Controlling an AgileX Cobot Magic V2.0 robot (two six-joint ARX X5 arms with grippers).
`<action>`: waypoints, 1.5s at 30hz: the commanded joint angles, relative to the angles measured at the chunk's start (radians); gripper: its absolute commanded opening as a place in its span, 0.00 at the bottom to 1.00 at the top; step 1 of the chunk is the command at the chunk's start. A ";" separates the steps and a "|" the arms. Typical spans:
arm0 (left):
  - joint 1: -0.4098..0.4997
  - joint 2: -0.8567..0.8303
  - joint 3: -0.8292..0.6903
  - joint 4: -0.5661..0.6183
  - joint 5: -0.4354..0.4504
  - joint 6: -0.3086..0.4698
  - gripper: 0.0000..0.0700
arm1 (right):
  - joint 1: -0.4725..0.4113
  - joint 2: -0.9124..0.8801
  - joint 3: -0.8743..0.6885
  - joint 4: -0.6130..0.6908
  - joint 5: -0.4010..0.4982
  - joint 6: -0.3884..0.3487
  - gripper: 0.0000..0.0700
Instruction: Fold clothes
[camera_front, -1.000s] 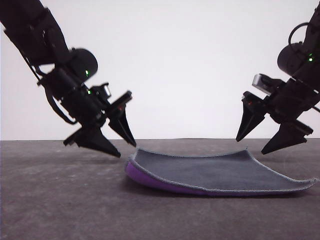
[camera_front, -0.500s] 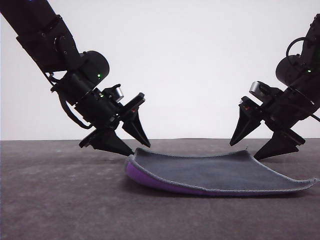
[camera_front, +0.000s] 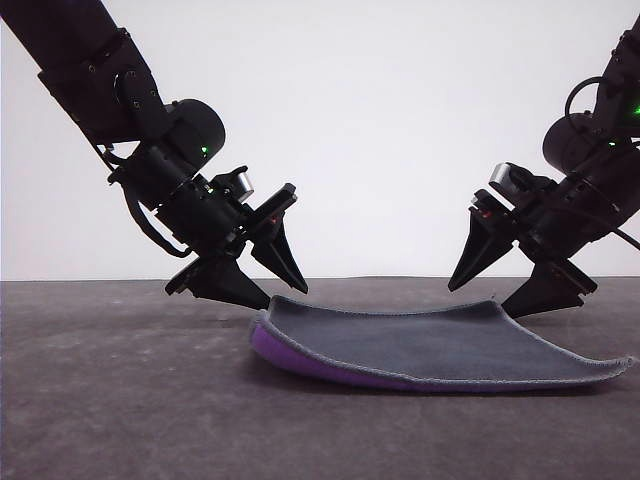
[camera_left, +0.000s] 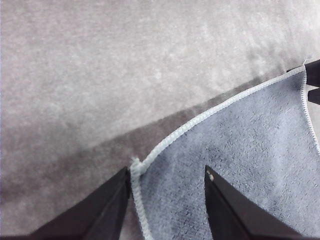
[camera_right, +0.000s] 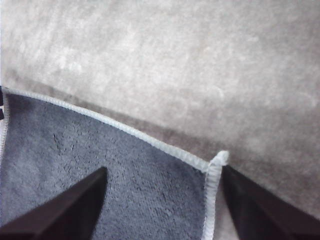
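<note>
The clothes are one small square cloth (camera_front: 430, 345) lying on the table, dark grey side up, with purple showing under its curled left edge (camera_front: 275, 352). My left gripper (camera_front: 283, 296) hangs open just above the cloth's far left corner, and in the left wrist view (camera_left: 167, 172) its fingers straddle that stitched corner (camera_left: 135, 165). At the far right corner my right gripper (camera_front: 478, 300) is open too. The right wrist view has its fingers (camera_right: 70, 210) on either side of that corner (camera_right: 219, 159). Nothing is held.
The cloth rests on a dark grey matte table (camera_front: 120, 400) in front of a plain white wall (camera_front: 380, 120). Its near right corner (camera_front: 620, 364) curls slightly upward. Bare tabletop lies around the cloth on all sides.
Both arms have moved inward toward the cloth's far corners. The left gripper went right, the right gripper went left. The cloth has not moved.
</note>
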 joint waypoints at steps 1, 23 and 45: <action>-0.006 0.026 0.024 0.011 0.010 0.000 0.39 | 0.003 0.031 0.014 0.007 -0.002 -0.008 0.48; 0.003 0.024 0.024 0.014 0.176 0.020 0.02 | -0.032 0.001 0.015 -0.047 -0.094 -0.077 0.01; 0.003 -0.044 0.024 -0.424 0.349 0.315 0.02 | -0.065 -0.073 0.015 -0.586 -0.291 -0.430 0.01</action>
